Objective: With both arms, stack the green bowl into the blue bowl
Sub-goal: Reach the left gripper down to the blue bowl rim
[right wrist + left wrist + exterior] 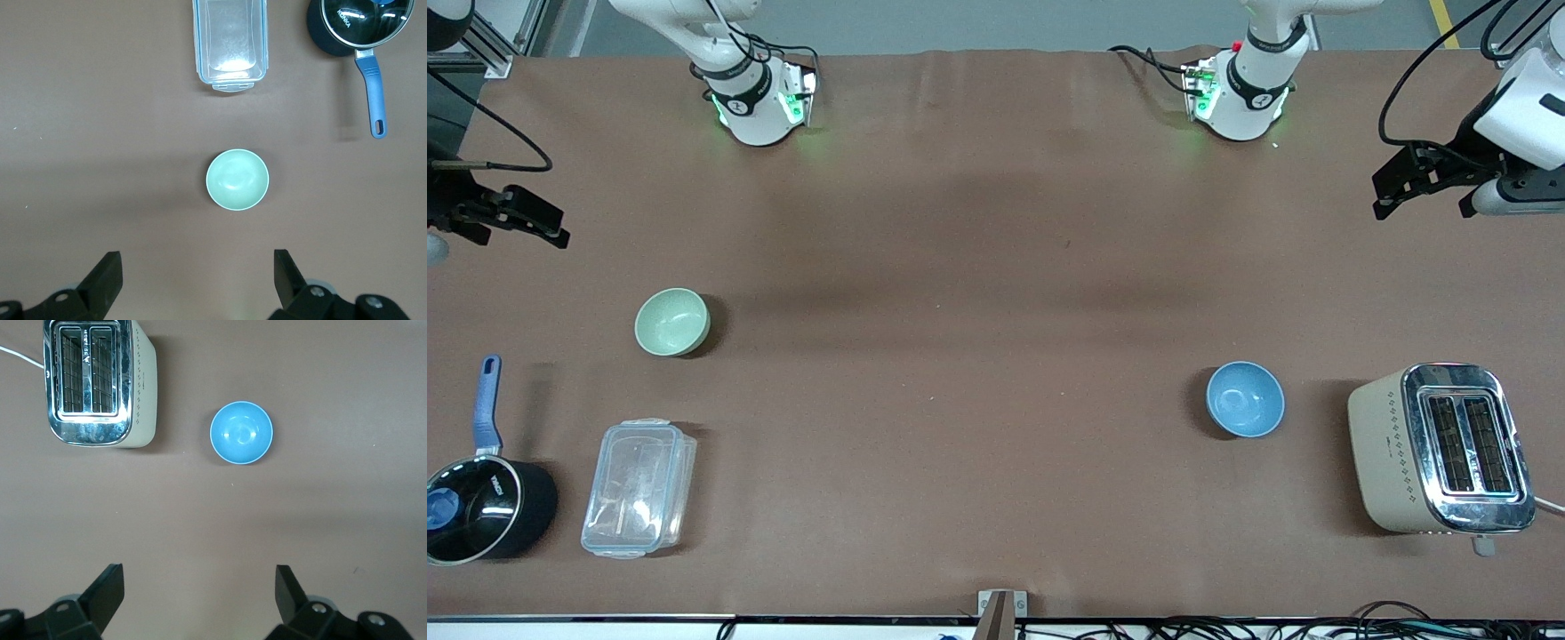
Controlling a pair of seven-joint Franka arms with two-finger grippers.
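Note:
The pale mint-green bowl (672,322) sits upright on the brown table toward the right arm's end; it also shows in the right wrist view (237,179). The sky-blue bowl (1245,399) sits upright toward the left arm's end, beside the toaster, and shows in the left wrist view (241,433). My right gripper (520,233) hangs open and empty in the air at its end of the table, apart from the green bowl; its open jaws show in its wrist view (198,270). My left gripper (1421,209) (200,587) hangs open and empty at its end, apart from the blue bowl.
A cream and chrome toaster (1440,449) stands beside the blue bowl. A clear plastic lidded container (639,487) and a black saucepan with a blue handle (480,507) lie nearer the front camera than the green bowl.

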